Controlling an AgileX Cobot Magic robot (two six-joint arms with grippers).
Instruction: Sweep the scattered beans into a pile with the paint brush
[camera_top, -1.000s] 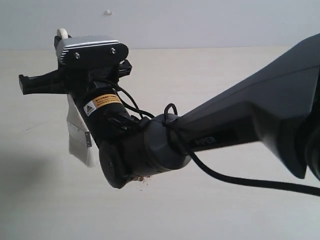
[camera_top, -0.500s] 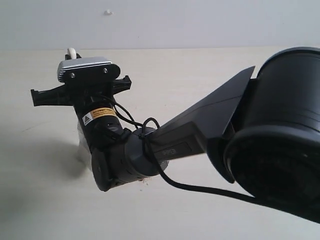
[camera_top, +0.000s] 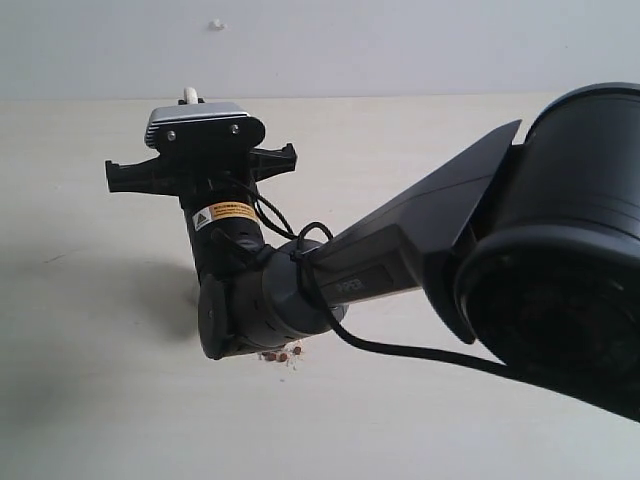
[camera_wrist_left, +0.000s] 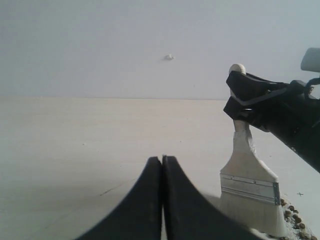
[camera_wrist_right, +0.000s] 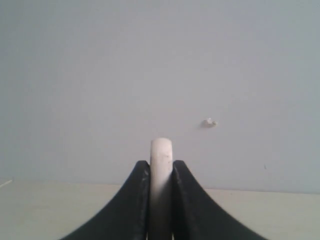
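R gripper (camera_wrist_right: 161, 167) clenched on paint brush (camera_wrist_left: 248, 186) handle, brush upright, bristles down below its jaws, beans (camera_wrist_left: 294, 218) by bristle tips, L gripper (camera_wrist_left: 162, 159) closed, empty, beside brush

Exterior view hugs the right arm (camera_top: 400, 260); low wrist views share the paint brush (camera_wrist_left: 249, 187).

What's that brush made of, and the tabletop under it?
The paint brush: its handle looks like pale matte wood; the band is shiny silvery metal; the bristles look whitish, soft, maybe synthetic. The tabletop seems pale matte laminate or wood.
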